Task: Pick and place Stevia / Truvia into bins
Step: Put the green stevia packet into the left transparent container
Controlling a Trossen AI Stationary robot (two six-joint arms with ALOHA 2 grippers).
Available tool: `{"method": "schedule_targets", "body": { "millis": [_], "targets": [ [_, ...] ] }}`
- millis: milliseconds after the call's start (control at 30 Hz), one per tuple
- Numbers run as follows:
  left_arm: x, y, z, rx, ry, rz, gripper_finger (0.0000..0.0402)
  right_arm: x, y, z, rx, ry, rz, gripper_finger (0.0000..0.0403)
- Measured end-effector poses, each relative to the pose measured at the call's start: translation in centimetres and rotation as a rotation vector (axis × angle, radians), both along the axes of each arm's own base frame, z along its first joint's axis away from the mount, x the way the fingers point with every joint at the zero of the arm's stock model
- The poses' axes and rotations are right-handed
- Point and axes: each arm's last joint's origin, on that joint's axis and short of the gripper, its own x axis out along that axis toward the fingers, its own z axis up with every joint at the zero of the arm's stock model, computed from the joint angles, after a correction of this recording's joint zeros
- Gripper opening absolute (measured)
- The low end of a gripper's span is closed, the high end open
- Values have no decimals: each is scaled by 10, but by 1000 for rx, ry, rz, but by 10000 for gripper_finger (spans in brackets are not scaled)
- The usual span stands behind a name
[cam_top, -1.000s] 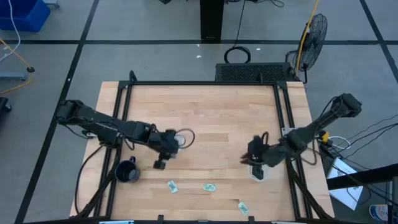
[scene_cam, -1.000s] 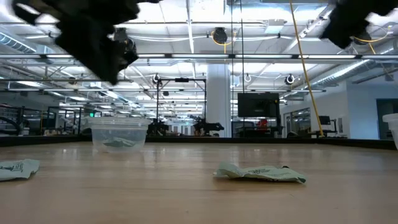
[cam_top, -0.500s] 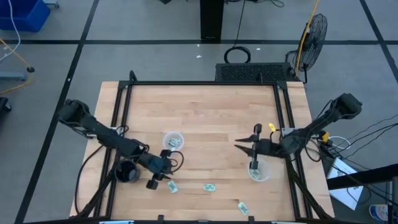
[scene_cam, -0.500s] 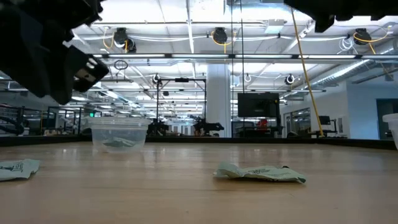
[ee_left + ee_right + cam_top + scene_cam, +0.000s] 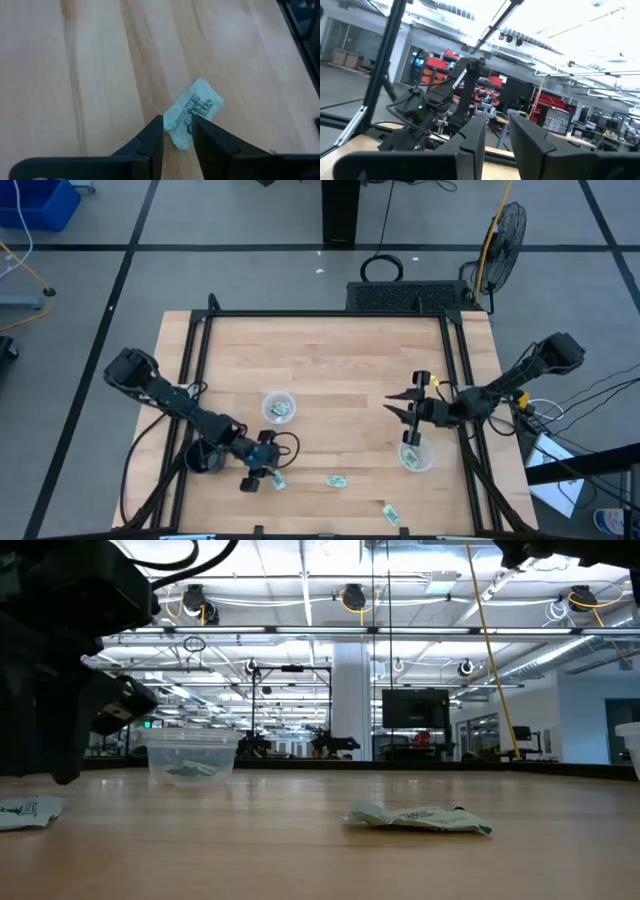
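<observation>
Three green-and-white Stevia sachets lie flat near the table's near edge (image 5: 277, 480) (image 5: 337, 480) (image 5: 391, 514). More sachets lie inside the left clear cup (image 5: 279, 408). The right clear cup (image 5: 415, 457) stands near the right rail. My left gripper (image 5: 268, 477) hovers low over the leftmost sachet (image 5: 192, 112), narrowly open, fingertips on either side of its near end. In the low view that sachet (image 5: 25, 810) lies below the gripper (image 5: 60, 740). My right gripper (image 5: 398, 418) is raised beside the right cup, pointing level across the table, narrowly open (image 5: 497, 125) and holding nothing.
A black mug (image 5: 205, 457) stands close to the left arm, near the left rail. Black rails (image 5: 455, 360) frame the wooden table. The middle sachet (image 5: 420, 818) lies crumpled in the low view, and the left cup (image 5: 190, 755) stands behind it. Bare wood lies between the cups.
My left gripper moved from beside the left cup toward the near edge and down, ending over the leftmost sachet. My right gripper rose from over the right cup toward the far edge and tipped up from pointing down to pointing level.
</observation>
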Motion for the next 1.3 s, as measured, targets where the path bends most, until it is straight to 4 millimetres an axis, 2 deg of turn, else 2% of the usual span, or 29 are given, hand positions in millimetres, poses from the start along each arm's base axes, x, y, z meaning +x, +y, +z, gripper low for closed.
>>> {"method": "schedule_targets", "body": {
  "millis": [200, 367, 533, 733, 967, 1033, 1167, 1300],
  "targets": [
    [2, -1, 0, -29, -1, 60, 154, 6, -12, 5, 41, -19, -54, 80],
    [-1, -3, -2, 17, -10, 24, 195, 9, -19, 4, 39, -10, -93, 80],
    [1, -3, -13, 55, 20, 33, 201, 10, -24, 4, 38, -12, -115, 80],
    [1, -4, -24, 92, 53, 52, 156, 11, -26, 3, 36, -3, -128, 80],
    [-1, -1, -24, 144, 49, 14, 29, 12, -26, 1, 41, 12, -124, 79],
    [-1, -1, -19, 144, 28, 0, 10, 12, -26, 1, 43, 19, -122, 79],
    [-7, 3, -2, 195, -22, -42, 8, 13, -26, -2, 62, 36, -114, 79],
    [-8, 14, 37, 335, -165, -27, 6, 13, -26, -2, 110, 33, -101, 78]
  ]
}}
